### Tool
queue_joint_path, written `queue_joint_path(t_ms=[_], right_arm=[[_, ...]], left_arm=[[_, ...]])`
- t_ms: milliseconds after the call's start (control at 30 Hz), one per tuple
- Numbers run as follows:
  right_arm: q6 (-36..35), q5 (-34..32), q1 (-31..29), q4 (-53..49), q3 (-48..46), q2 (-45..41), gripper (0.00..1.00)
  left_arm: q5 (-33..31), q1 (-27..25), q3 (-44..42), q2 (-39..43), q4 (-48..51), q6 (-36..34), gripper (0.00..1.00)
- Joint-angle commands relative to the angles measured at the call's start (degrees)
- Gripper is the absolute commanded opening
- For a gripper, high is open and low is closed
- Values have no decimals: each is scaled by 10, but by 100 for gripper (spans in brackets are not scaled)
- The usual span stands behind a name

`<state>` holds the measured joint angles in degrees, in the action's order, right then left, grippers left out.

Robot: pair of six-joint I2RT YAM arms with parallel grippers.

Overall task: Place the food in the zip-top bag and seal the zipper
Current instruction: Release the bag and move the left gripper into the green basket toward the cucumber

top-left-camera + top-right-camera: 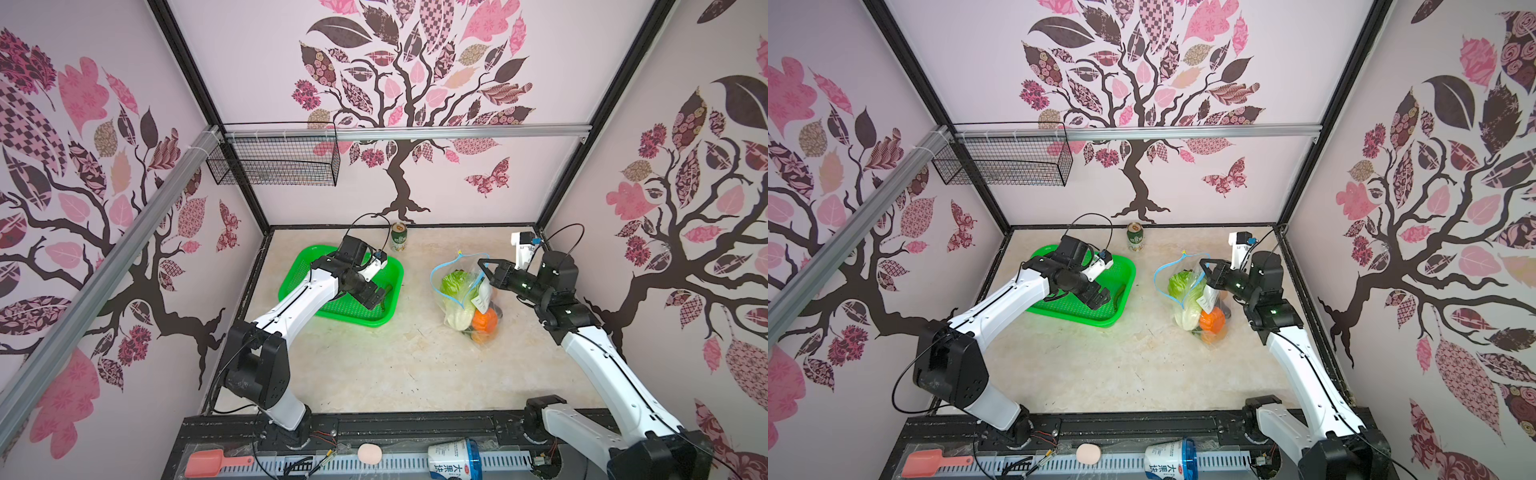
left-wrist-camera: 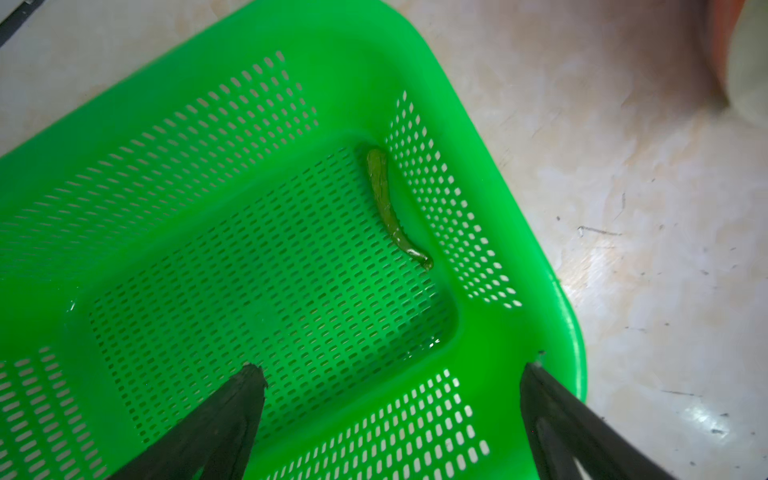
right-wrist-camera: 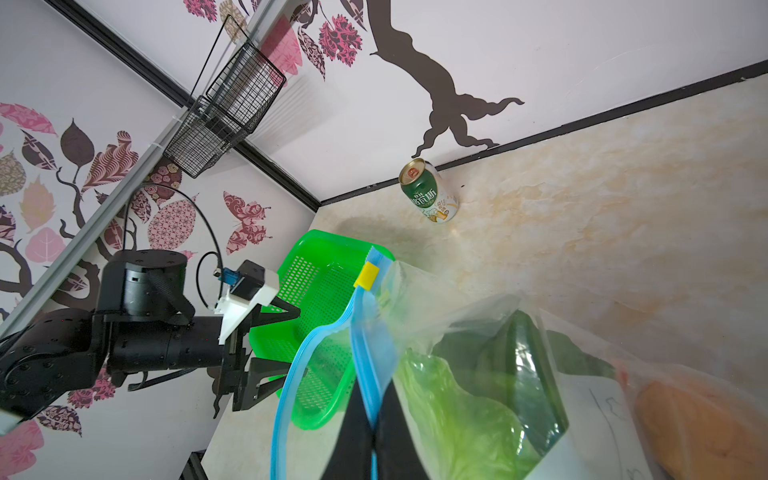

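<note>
Nearest to me the pale marbled tabletop (image 1: 395, 365) lies bare in the lower middle of both top views. Behind it, right of centre, the large clear crinkly zip-top bag (image 1: 463, 266) stands half upright, with the white-and-green napa cabbage (image 1: 455, 299) and a round orange vegetable (image 1: 484, 320) inside. The right pincer (image 3: 374, 415) has its fingers together, clamped on the thin light-blue zipper strip (image 3: 368, 345) at the bag mouth, which hangs open in a loop. The small yellow slider tab (image 3: 366, 276) sits at one end. Left of centre, the left pincer (image 2: 392, 372) hovers, fingers wide apart and empty, over the green perforated plastic basket (image 2: 507, 216). One thin curved dark green pepper (image 2: 386, 203) lies on the basket floor, close against a side wall. At the back wall stands a green drink can (image 1: 399, 237).

I judge the step in hand is fetching this last loose piece. The next move, I think, asks to descend and turn the fingers across the pepper's thin body. It must leave room for the finger beside the wall, then carry the pepper to the held-open mouth.
</note>
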<state>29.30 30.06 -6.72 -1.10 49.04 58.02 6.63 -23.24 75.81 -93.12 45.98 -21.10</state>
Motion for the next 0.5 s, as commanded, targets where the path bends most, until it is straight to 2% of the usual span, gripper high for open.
queue_joint_path(t_ms=[0,133,300,467], right_arm=[[-7,6,-3,5,14,1,0],[-12,5,-3,-1,16,0,0],[-14,1,-2,0,12,1,0],[-16,-4,-3,1,11,3,0]], left_arm=[[-18,3,20,-29,26,-70,98],[-12,3,11,-60,38,-103,98],[30,-2,21,-87,50,-101,97],[32,-53,40,-111,56,-88,98]])
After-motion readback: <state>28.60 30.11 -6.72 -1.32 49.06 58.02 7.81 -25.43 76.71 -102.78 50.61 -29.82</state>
